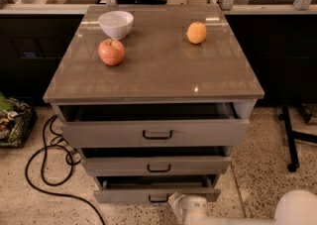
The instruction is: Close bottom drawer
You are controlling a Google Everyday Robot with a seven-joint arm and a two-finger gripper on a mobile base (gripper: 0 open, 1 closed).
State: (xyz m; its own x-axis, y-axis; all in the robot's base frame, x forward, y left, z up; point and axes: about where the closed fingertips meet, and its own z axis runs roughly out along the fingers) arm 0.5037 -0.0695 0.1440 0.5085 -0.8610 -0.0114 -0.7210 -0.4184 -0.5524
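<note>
Floor (pixel 262 169) speckled terrazzo | black cable (pixel 27 169) looped left | dark counter (pixel 282 55) behind | hand (pixel 174 201) at bottom edge

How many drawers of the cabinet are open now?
3: the top drawer, the middle drawer and the bottom drawer, all partly out. The gripper is low, by the bottom drawer's front.

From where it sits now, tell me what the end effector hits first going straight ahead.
The end effector, low at the picture's bottom edge, points at the front of the bottom drawer, just right of its black handle. That front probably comes first; the gap left cannot be judged.
</note>
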